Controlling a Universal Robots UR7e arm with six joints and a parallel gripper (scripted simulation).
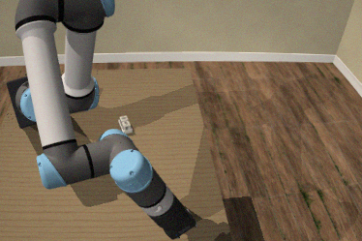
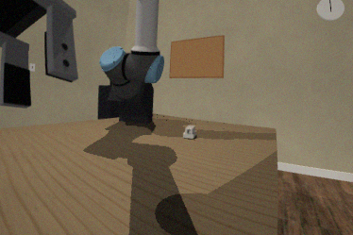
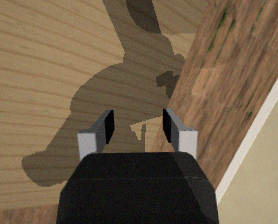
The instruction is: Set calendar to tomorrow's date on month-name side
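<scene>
The small white calendar (image 1: 125,125) (image 2: 190,132) stands on the wooden table (image 1: 162,176) (image 2: 94,183) (image 3: 35,65), near the arm's base. It is too small in the top and exterior views to tell the tray from the cubes or to read any digit or the month's name. My gripper (image 3: 138,119) is open, with nothing between its fingers. It hangs high over the table's edge, far from the calendar. In the exterior view its fingers show large at the upper left. The calendar does not show in the wrist view.
The wooden floor (image 1: 281,135) (image 3: 210,95) lies beyond the table's edge. The arm's upper links stand over the left part of the table in the top view, close to the calendar in that picture. Shadows of the arm lie across the table.
</scene>
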